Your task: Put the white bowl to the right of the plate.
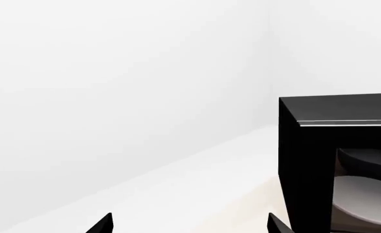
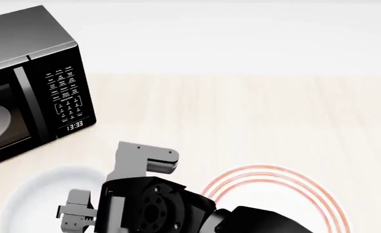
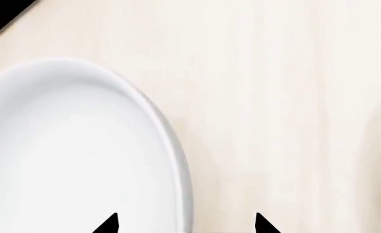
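Looks like a kitchen, rendered in simulation: pale wood counter point(image 2: 242, 111) against a blank white wall point(image 2: 242, 34), carrying a black microwave point(image 2: 35, 82) with keypad and clock display, plus a bowl point(image 3: 67, 155) and plate point(image 2: 274, 194).

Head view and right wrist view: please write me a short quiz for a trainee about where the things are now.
1. True or false: the white bowl already lies to the right of the plate.
2. Which time does the microwave display show? A 13:33, B 10:05, C 08:20.
3. Fill in: in the right wrist view, the right end effector is ____, with the bowl's rim between its tips.
Key: 1 false, it lies to the left; 2 A; 3 open.
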Available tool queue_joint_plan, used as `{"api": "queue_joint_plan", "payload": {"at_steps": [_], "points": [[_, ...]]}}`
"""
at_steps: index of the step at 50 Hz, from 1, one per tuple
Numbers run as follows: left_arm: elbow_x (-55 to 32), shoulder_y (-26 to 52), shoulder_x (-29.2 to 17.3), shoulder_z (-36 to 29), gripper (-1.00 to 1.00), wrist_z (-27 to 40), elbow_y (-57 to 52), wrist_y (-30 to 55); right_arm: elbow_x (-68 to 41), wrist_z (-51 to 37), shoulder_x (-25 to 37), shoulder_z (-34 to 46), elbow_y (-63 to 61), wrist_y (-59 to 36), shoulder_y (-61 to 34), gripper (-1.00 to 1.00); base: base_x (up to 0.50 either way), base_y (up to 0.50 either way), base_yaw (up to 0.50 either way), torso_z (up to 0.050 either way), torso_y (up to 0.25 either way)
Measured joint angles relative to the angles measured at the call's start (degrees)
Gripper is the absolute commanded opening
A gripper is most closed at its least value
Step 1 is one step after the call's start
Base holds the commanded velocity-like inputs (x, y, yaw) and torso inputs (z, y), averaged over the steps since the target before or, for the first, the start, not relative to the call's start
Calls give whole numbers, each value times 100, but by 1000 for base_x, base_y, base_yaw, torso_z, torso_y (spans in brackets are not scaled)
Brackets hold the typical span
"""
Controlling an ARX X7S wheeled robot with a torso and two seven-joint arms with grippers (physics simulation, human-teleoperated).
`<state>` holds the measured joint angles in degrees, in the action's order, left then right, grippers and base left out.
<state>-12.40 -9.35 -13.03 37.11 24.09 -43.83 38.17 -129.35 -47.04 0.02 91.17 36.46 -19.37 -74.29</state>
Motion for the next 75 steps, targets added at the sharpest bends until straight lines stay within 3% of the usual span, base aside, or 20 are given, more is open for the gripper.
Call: {"api": "queue_joint_plan", "payload": {"at_steps": [28, 29, 49, 75], "points": [[-54, -48, -19, 17, 100, 52, -31, -27, 218, -19, -2, 29, -53, -77, 196, 100, 0, 0, 0, 0, 0], [-55, -50, -20, 17, 100, 54, -32, -28, 223, -22, -2, 30, -52, -83, 202, -100, 0, 0, 0, 0, 0], [-82, -78, -34, 16, 100, 95, -32, -52, 294, -270, 47, -87, -284, -156, 130, -100, 0, 0, 0, 0, 0], [-90, -61, -82, -42, 100, 173, -8, -25, -377, -1598, 1615, -826, -2512, -39, -686, -100, 0, 0, 0, 0, 0]]}}
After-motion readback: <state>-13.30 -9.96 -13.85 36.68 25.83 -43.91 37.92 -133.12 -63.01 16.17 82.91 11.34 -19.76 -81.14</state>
